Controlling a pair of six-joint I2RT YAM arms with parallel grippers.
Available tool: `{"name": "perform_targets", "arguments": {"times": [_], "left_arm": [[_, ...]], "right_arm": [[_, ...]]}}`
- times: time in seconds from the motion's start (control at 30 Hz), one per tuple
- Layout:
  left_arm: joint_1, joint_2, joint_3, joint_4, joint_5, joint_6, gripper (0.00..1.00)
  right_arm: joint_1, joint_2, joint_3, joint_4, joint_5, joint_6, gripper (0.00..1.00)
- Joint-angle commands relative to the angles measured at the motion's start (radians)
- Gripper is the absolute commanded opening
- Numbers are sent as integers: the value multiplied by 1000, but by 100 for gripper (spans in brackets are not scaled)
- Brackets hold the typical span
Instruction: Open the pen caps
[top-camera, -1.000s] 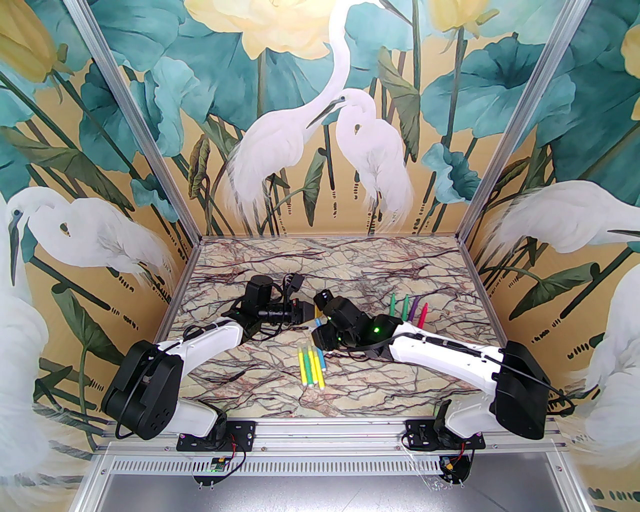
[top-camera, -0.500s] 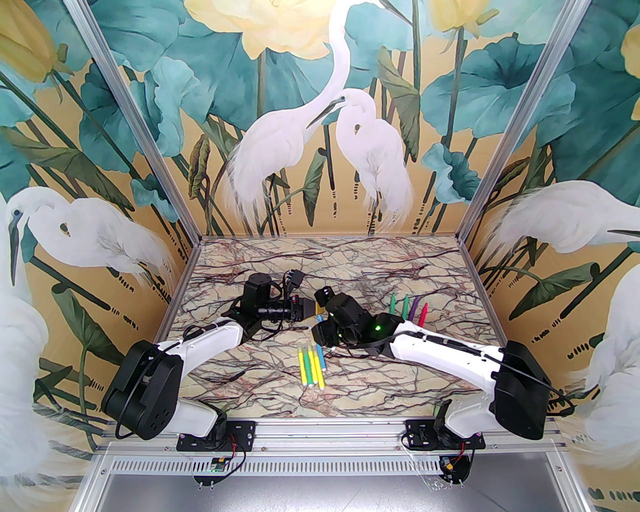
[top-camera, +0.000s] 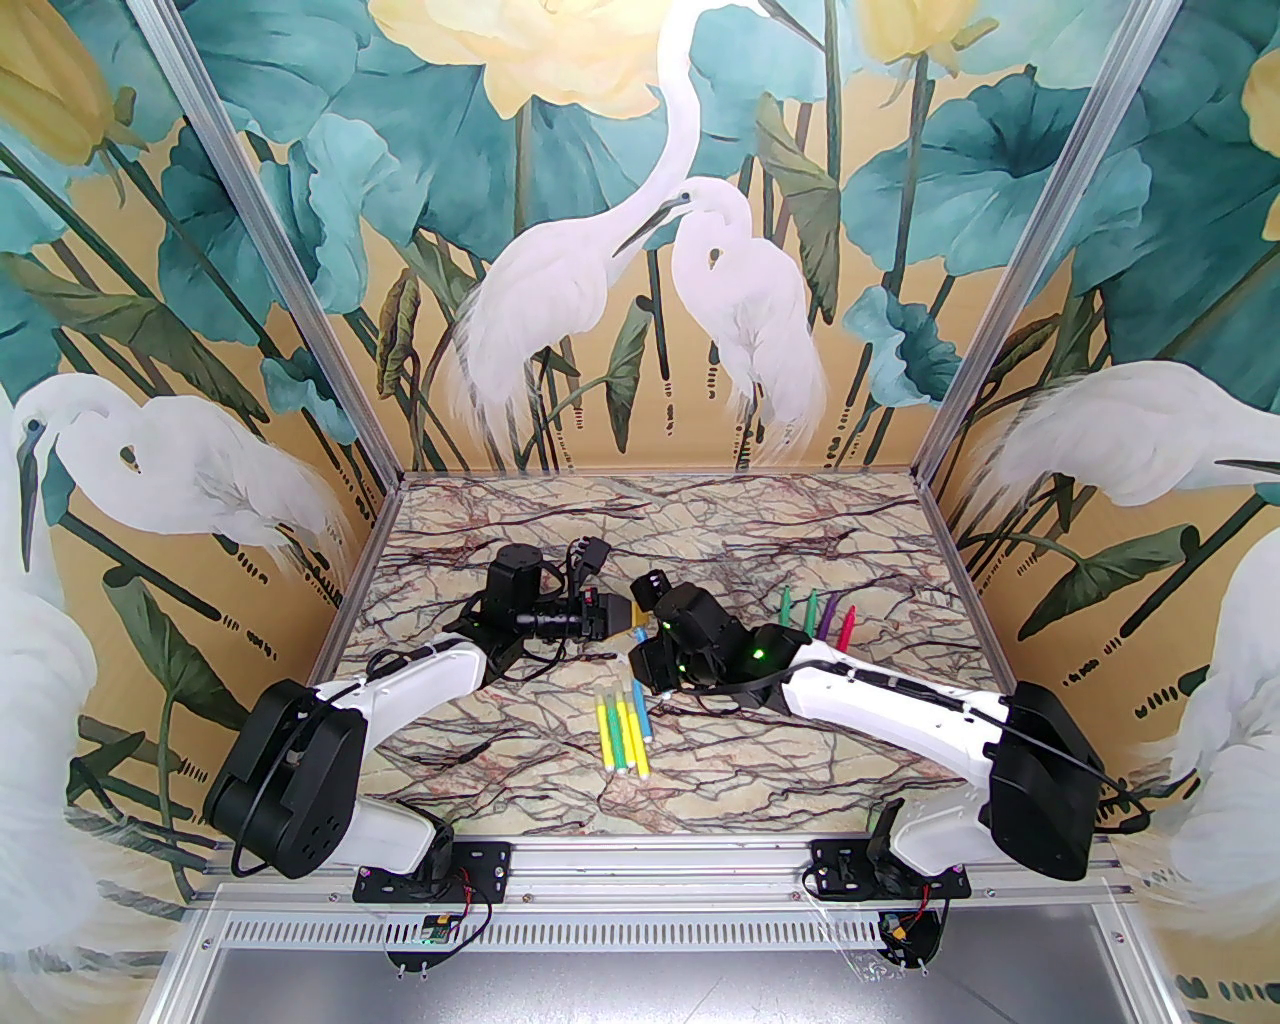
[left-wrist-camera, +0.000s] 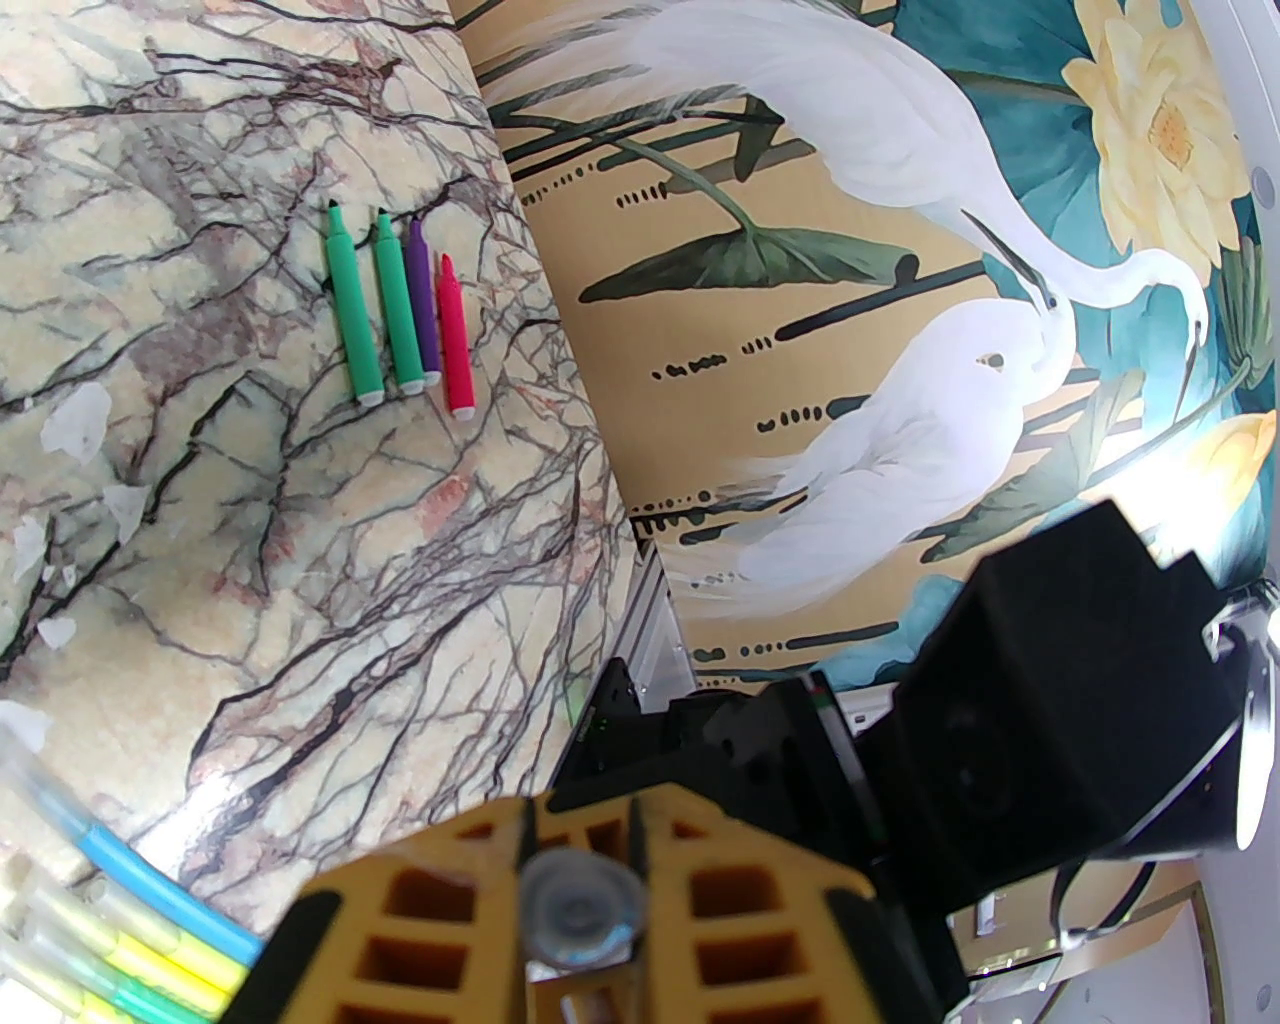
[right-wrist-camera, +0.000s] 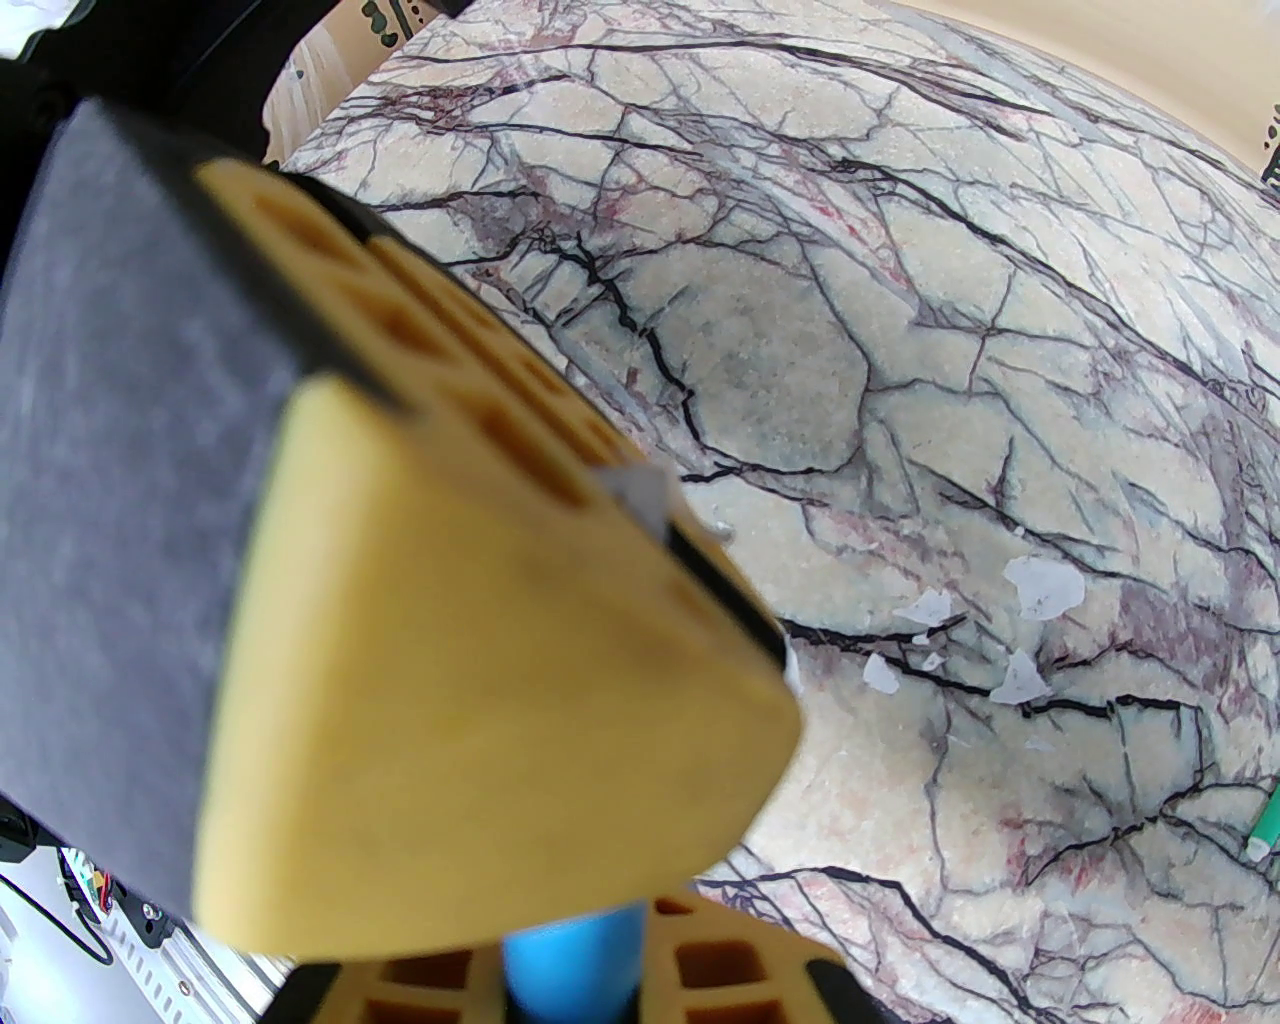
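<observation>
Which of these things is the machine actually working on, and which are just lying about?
Job: blue pen with its clear cap, gripped at both ends; capped pens; four uncapped pens; whitish bits, possibly pulled-off caps.
Just there: heron wallpaper; marbled table.

Yellow-green pens (top-camera: 625, 735) near centre, darker pens (top-camera: 809, 615) behind right arm (top-camera: 880, 695).

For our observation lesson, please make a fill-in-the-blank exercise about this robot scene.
1. The right gripper is shut on a ___ pen.
2. The left gripper is shut on that pen's clear ___.
3. The uncapped pens lie in a row of ___.
Missing words: blue; cap; four.
</observation>
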Motion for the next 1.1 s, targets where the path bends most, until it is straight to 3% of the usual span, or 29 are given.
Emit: {"name": "perform_targets", "arguments": {"times": [0.0, 0.23, 0.9, 1.0, 1.07], "left_arm": [[0, 13, 53, 9, -7, -7, 0], [43, 42, 80, -32, -55, -30, 0], [115, 89, 127, -44, -49, -72, 0], [115, 93, 165, -220, -125, 36, 0], [111, 98, 212, -438, -250, 160, 0]], "right_arm": [[4, -35, -37, -28, -43, -22, 12], [5, -96, -112, -45, -48, -20, 10], [5, -204, -223, -56, -36, -26, 7], [-6, -214, -220, -79, 24, -10, 7], [-33, -225, -222, -91, 62, 9, 7]]}}
